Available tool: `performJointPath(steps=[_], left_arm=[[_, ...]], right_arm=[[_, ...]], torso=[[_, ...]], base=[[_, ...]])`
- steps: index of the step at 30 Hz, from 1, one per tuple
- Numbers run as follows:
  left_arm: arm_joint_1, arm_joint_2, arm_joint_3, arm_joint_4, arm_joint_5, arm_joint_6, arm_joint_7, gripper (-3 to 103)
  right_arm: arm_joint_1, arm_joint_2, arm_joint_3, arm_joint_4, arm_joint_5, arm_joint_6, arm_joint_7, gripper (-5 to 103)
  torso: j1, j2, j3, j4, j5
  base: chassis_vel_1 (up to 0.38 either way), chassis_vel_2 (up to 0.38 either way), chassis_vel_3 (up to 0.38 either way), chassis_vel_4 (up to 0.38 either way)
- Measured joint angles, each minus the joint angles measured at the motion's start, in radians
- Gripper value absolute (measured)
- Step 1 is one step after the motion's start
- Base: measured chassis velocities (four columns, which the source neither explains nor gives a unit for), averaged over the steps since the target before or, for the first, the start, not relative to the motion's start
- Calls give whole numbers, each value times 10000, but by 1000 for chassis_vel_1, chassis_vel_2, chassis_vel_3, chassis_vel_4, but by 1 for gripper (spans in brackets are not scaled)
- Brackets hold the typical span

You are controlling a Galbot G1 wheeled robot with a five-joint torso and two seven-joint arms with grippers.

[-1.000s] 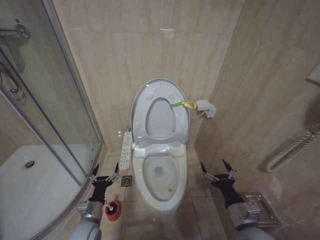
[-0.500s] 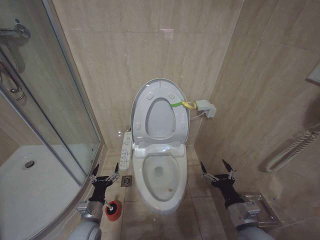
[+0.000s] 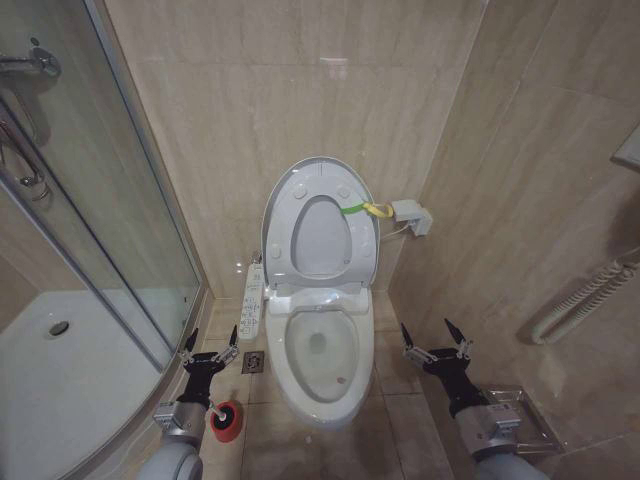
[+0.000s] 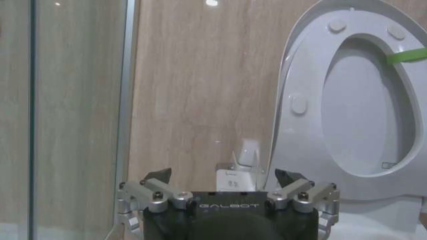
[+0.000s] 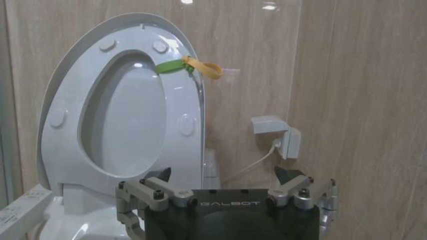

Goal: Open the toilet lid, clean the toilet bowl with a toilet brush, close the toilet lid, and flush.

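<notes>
From the head view, the lid [image 3: 320, 215] stands upright against the wall with the seat ring raised against it, so the bowl [image 3: 320, 350] lies open, its long axis running straight out from the wall toward the robot. The brush [image 3: 225, 420] stands on the floor to the left of the bowl, in its red base, just beside and below the left gripper [image 3: 208, 350]. That gripper hovers with fingers spread and holds nothing. The right gripper [image 3: 436, 345] hovers on the far side of the bowl, fingers likewise spread and empty, well apart from the brush. The left arm is plainly the nearer one; I judge the brush pickup falls to it, reaching down and slightly back toward the robot.

In the left wrist view, the left gripper [image 4: 230, 187] points at the wall beside the shower glass [image 4: 67, 115], with the raised lid [image 4: 360, 100] off to one side.

In the right wrist view, the right gripper [image 5: 227, 185] faces the lid [image 5: 127, 100], its green-and-yellow strap [image 5: 190, 66] at the rim, near a wall socket [image 5: 277, 135].
</notes>
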Motion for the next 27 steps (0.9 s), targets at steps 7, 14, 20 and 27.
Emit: performJointPath(steps=[7,14,20,27], left_arm=[[0,0,0,0,0,0,0,100],[0,0,0,0,0,0,0,100],[0,0,0,0,0,0,0,100],[0,0,0,0,0,0,0,100]], right_arm=[[0,0,0,0,0,0,0,100],[0,0,0,0,0,0,0,100],[0,0,0,0,0,0,0,100],[0,0,0,0,0,0,0,100]], torso=[[0,0,0,0,0],[0,0,0,0,0],[0,0,0,0,0],[0,0,0,0,0]], base=[[0,0,0,0],[0,0,0,0],[0,0,0,0],[0,0,0,0]])
